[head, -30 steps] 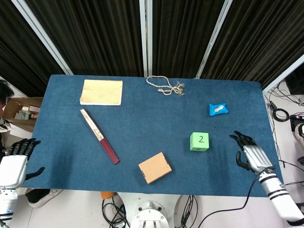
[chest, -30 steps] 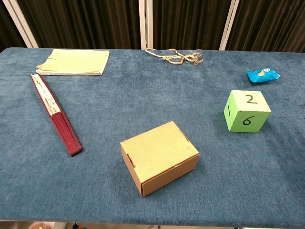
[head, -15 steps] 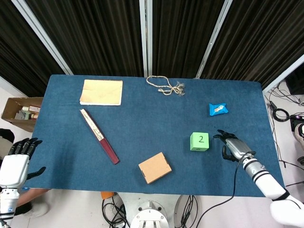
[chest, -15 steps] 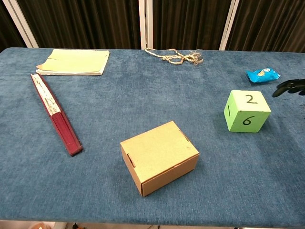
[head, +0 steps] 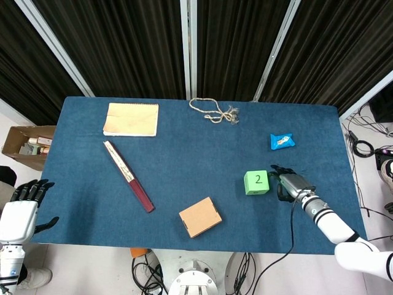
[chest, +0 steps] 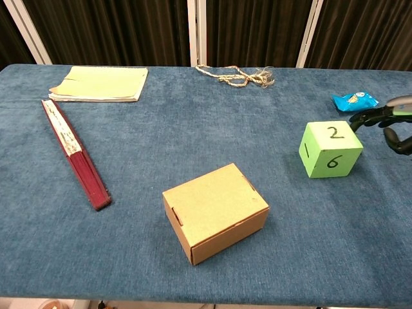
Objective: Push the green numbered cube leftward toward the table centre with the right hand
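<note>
table [chest: 129,257]: blue cloth, matt, napped
cube [chest: 329,150]: green, matt, smooth, inked numerals
box [chest: 215,212]: brown cardboard, matt
rope [chest: 237,76]: rough fibre twine
packet [chest: 355,100]: glossy blue wrapper
notepad [chest: 100,84]: yellow paper
right hand [head: 287,183]: black fingers, silver back

A cardboard box [chest: 215,212] is sitting near the front edge; a red folded fan [chest: 74,153] is lying at left, a notepad [chest: 100,83] far left, twine [chest: 236,76] far centre, a blue packet [chest: 355,100] far right.
</note>
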